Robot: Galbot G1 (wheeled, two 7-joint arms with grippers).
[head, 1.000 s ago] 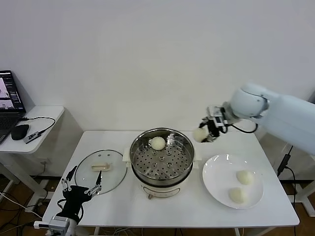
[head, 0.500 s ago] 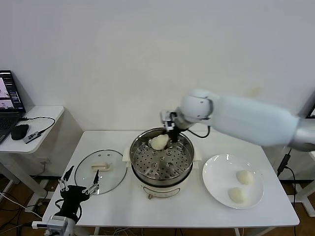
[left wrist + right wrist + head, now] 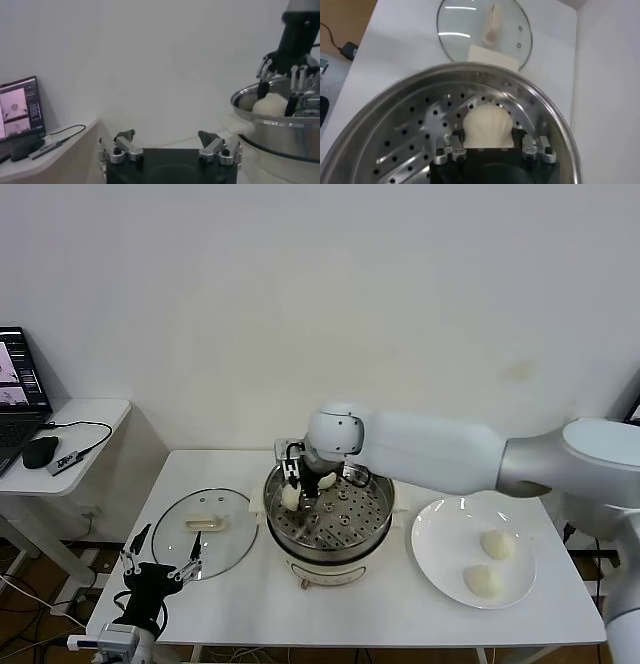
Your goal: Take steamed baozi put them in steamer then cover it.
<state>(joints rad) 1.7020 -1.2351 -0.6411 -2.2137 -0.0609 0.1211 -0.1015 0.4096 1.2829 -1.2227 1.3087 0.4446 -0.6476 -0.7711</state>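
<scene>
1. The right arm has swung across from the plate side since a second ago, when it carried a bun beside the steamer's far right rim; its right claw point(image 3: 297, 486) now reaches down inside the steamer point(image 3: 372, 529), over the left part of the perforated tray.

2. The claw's fingers sit against the sides of a steamed baozi point(image 3: 487, 126), which lies low on the tray by the left wall; the grip looks to be loosening, and whether the bun is held or already let go cannot be told.

3. An earlier bun point(image 3: 326, 477) lies at the back of the tray, as it did a second ago, now partly hidden behind the wrist.

4. Two more buns point(image 3: 497, 544) lie on the white plate point(image 3: 435, 546) at the right of the surface point(image 3: 400, 604), one nearer the front edge point(image 3: 483, 581), both where they were.

5. The buns are round and show no long axis; the held one's pleated face shows in the right wrist view.

6. The cover point(image 3: 205, 533) lies flat on the surface just left of the steamer, unmoved, its pale bar handle point(image 3: 205, 524) running roughly left to right in the head view.

7. The left claw point(image 3: 162, 561) hangs at the surface's front left corner near the cover's rim, fingers spread wide and empty, much as before.

8. A laptop point(image 3: 22, 399) and mouse point(image 3: 41, 451) sit on a side table point(image 3: 95, 414) at the far left.
</scene>
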